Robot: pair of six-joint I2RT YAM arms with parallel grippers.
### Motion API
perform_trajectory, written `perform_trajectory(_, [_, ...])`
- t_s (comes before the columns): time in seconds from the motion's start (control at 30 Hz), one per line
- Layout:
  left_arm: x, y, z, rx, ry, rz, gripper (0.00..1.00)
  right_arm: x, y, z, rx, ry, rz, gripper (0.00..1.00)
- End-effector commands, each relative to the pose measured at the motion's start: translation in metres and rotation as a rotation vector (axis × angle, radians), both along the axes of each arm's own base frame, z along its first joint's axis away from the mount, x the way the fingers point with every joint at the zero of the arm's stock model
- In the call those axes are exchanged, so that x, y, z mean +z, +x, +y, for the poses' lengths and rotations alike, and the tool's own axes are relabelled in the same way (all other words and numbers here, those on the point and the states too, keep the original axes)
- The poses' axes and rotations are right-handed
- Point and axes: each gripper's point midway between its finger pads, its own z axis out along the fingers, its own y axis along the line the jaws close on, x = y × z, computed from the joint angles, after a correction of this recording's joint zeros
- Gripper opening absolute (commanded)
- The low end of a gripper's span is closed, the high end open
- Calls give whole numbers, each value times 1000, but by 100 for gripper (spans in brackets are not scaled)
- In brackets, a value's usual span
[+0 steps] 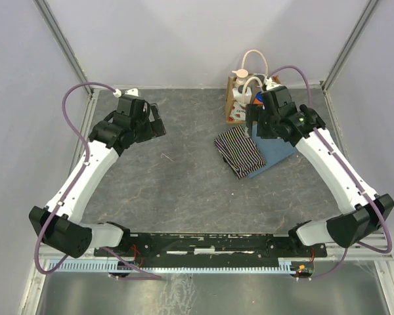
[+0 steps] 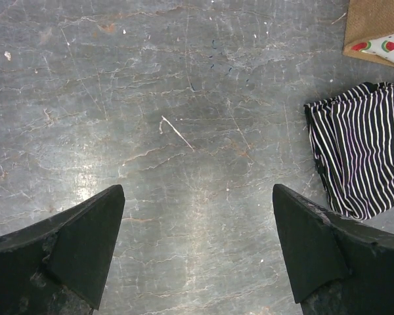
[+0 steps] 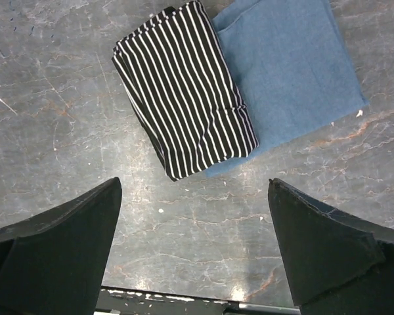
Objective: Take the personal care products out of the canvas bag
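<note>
The tan canvas bag (image 1: 232, 98) stands at the back of the table, its cream loop handles (image 1: 256, 62) upright. A whitish bottle top (image 1: 240, 73) pokes out of it; other personal care products show inside. The bag's lower corner, with a watermelon print, shows in the left wrist view (image 2: 377, 26). My right gripper (image 1: 255, 125) (image 3: 194, 182) is open and empty, just right of and in front of the bag, above the folded cloths. My left gripper (image 1: 159, 123) (image 2: 197, 190) is open and empty over bare table, well left of the bag.
A striped folded cloth (image 1: 238, 152) (image 3: 184, 92) (image 2: 361, 157) lies in front of the bag, partly on a blue folded cloth (image 1: 276, 149) (image 3: 285, 65). Metal frame posts stand at the back corners. The black base rail (image 3: 184, 303) runs along the near edge.
</note>
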Motion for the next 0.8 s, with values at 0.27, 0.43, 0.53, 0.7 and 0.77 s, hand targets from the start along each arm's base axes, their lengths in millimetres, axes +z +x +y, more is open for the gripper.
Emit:
perform_trajectory(0.27, [5, 4, 0, -32, 24, -5, 99, -40, 24, -29, -94, -75, 77, 100])
perform_trajectory(0.43, [-1, 0, 3, -29, 35, 13, 99, -74, 48, -31, -113, -49, 132, 100])
perform_trajectory(0.53, [-3, 0, 3, -32, 38, 17, 100, -83, 64, -34, -102, -70, 166, 100])
perform_trajectory(0.7, [-7, -1, 1, -32, 30, 28, 100, -118, 76, -28, -21, -73, 256, 100])
perform_trajectory(0.77, [-8, -2, 1, -33, 30, 33, 100, -129, 77, -30, -18, -65, 266, 100])
